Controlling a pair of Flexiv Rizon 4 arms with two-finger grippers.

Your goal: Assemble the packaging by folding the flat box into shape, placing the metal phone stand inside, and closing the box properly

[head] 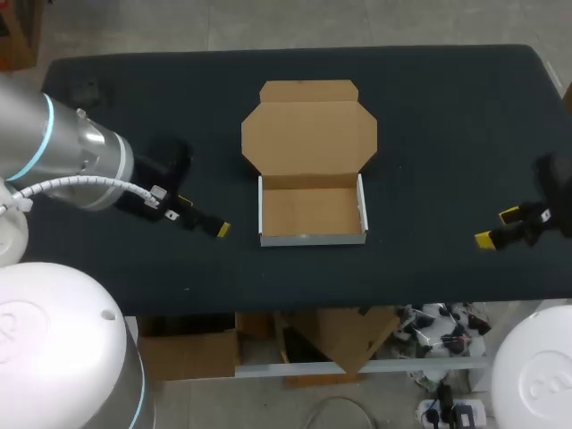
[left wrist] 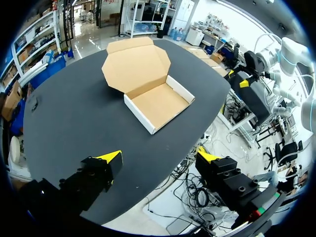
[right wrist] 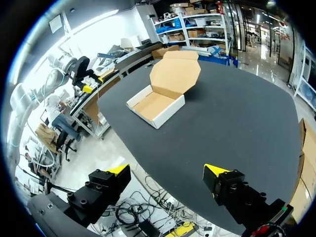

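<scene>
We see no print on the brown cardboard box (head: 313, 210) (left wrist: 158, 101) (right wrist: 155, 104) that we can read. It sits near the middle of the black table (head: 429, 134) (left wrist: 74, 113) (right wrist: 237, 113), folded into a shallow tray with white outer walls. Its lid (head: 308, 134) stands open and tilted back above the table on the far side. A small dark object (head: 87, 89) lies by the far left corner; we cannot tell what it is.

Our silver left arm (head: 63, 152) comes in from the left. Its left hand (head: 204, 216) (left wrist: 159, 157) is low over the table, well apart from the box, with the yellow-tipped fingers spread and nothing between them. Our right hand (head: 496, 227) (right wrist: 167, 170) is near the table's right front edge. It is likewise spread wide and holds nothing, with the box ahead of it.
</scene>
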